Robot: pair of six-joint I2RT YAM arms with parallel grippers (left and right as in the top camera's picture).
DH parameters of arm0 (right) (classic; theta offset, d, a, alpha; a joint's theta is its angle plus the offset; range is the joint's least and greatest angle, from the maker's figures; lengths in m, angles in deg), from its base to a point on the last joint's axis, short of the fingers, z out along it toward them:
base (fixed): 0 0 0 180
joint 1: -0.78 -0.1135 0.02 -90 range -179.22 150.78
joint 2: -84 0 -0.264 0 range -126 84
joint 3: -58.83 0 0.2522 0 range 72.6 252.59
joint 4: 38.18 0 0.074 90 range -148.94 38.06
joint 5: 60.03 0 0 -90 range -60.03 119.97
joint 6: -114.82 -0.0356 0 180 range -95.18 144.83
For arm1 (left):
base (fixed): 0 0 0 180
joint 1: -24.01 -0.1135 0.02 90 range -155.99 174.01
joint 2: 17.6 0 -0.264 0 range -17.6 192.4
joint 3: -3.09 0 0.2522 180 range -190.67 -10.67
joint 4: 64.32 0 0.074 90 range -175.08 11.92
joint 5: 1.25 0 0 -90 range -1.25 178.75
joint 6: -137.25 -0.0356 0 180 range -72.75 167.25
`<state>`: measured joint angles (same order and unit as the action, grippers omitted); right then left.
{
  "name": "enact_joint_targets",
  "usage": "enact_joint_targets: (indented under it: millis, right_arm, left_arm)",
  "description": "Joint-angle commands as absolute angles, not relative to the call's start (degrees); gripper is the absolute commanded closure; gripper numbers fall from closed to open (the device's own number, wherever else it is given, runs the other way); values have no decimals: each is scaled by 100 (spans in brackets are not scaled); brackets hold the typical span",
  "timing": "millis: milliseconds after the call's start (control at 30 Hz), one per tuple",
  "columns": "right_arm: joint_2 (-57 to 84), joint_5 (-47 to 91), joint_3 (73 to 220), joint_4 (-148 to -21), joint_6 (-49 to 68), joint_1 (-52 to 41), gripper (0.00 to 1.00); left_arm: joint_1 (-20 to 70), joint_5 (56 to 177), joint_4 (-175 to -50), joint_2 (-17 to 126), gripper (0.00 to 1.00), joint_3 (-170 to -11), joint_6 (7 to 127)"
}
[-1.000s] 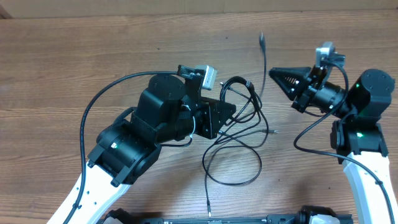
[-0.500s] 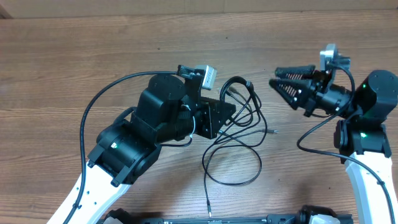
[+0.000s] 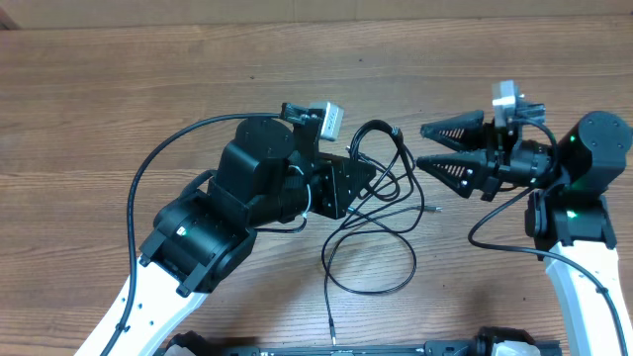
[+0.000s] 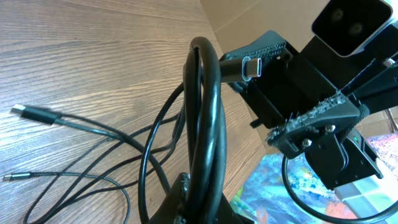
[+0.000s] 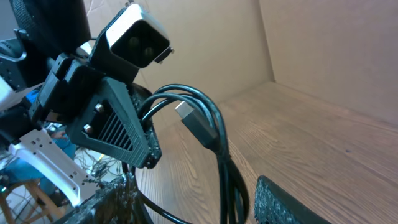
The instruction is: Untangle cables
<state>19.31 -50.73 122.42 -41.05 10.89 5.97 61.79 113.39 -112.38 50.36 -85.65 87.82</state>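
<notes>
Two hands meet at one bundle of cables, the left clamped on it, the right spread wide.
The left hand (image 3: 362, 180) is closed on the cables (image 3: 401, 148), pinching a doubled loop that stands up from between its fingers, and a flat metal plug (image 4: 252, 67) juts out near the top of that loop. Below the grip, the other strands lie on the wooden worktop (image 3: 148, 79) in loose crossing loops that run toward the robot's side. The right hand (image 3: 423, 146) has its jaws wide with nothing between them. Its tips point at the raised loop from just beside it without touching, and its wrist view shows the loop straight ahead of the gap.
</notes>
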Motion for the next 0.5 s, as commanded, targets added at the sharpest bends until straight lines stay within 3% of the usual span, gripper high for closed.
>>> enact_joint_targets:
  millis: [0, 467]
  right_arm:
    - [1942, -4973, 12323, -4085, 1159, 507, 40]
    - [1942, -4656, 12323, -4092, 1155, 490, 40]
  left_arm:
    - [6236, 11319, -11160, 5056, 96, -8626, 8863]
    - [6369, 11352, -11057, 5176, 96, -8626, 8866]
